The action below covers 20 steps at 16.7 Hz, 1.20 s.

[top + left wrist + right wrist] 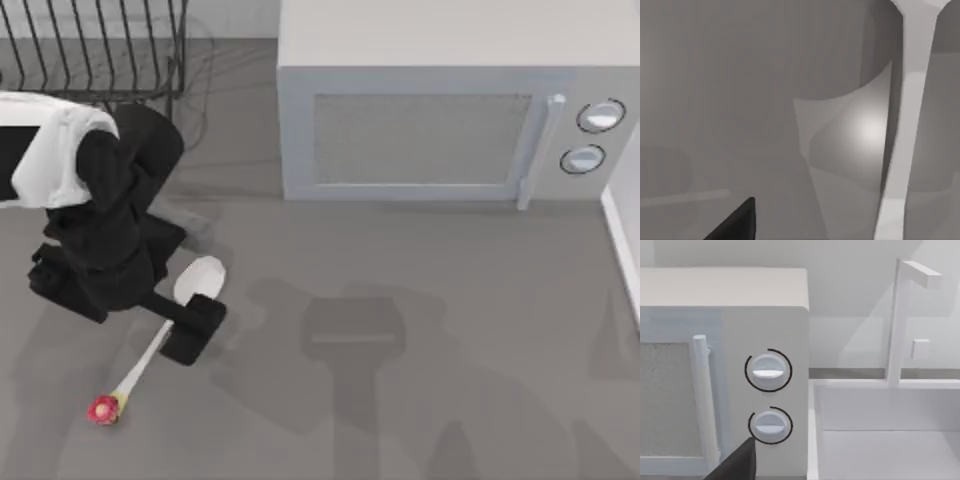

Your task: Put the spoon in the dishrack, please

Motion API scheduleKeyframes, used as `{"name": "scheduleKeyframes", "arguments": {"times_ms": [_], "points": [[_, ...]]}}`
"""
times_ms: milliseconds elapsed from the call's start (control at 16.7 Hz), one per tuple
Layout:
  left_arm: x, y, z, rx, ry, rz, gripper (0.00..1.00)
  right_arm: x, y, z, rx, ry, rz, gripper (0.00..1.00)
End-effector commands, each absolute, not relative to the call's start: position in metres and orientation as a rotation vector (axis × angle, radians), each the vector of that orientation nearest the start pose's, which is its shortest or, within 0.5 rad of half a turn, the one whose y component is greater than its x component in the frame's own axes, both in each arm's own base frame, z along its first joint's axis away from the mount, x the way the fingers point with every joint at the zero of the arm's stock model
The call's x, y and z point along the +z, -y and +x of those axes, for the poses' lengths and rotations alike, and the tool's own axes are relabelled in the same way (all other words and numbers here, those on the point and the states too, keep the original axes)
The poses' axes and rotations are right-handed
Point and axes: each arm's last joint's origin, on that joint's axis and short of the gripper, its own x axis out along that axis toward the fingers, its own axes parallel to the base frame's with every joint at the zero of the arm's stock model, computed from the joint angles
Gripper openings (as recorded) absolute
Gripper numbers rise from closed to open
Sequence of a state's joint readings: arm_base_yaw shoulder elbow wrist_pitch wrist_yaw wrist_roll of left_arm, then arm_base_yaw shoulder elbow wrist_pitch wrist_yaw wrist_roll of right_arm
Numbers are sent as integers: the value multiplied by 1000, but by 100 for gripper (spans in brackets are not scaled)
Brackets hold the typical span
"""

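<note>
The white spoon (pixel 200 281) lies flat on the grey table at the front left, bowl toward the back. Its thin handle runs forward-left to a red-pink flower knob (pixel 103 409). My left gripper (pixel 188 330) hangs low over the handle just in front of the bowl, open, with its black fingers straddling the handle. In the left wrist view the spoon handle (pixel 910 125) crosses close by, beside one black fingertip (pixel 740 222). The black wire dishrack (pixel 100 50) stands at the back left, behind my left arm. One dark fingertip (pixel 740 462) of my parked, open right gripper shows in the right wrist view.
A white microwave (pixel 440 110) with door handle (pixel 538 150) and two knobs (pixel 768 371) fills the back centre and right. A white sink (pixel 880 440) with a faucet (pixel 900 320) sits to its right. Bare grey table (pixel 420 380) spreads across the front.
</note>
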<state>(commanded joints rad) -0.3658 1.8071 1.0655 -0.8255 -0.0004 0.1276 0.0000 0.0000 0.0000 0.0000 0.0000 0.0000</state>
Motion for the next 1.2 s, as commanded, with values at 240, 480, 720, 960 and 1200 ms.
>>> {"name": "scheduleKeyframes", "arguments": {"times_ms": [240, 480, 720, 960, 1200], "points": [[97, 108, 285, -383, -1537, 385, 100, 160, 1, 106, 0, 0, 0, 100], [92, 107, 284, -383, -1542, 386, 100, 160, 1, 106, 0, 0, 0, 100], [92, 107, 284, -383, -1542, 386, 77, 160, 1, 106, 0, 0, 0, 100], [92, 107, 284, -383, -1542, 386, 47, 160, 1, 106, 0, 0, 0, 100], [92, 107, 284, -383, -1542, 386, 17, 160, 1, 106, 0, 0, 0, 100]]}}
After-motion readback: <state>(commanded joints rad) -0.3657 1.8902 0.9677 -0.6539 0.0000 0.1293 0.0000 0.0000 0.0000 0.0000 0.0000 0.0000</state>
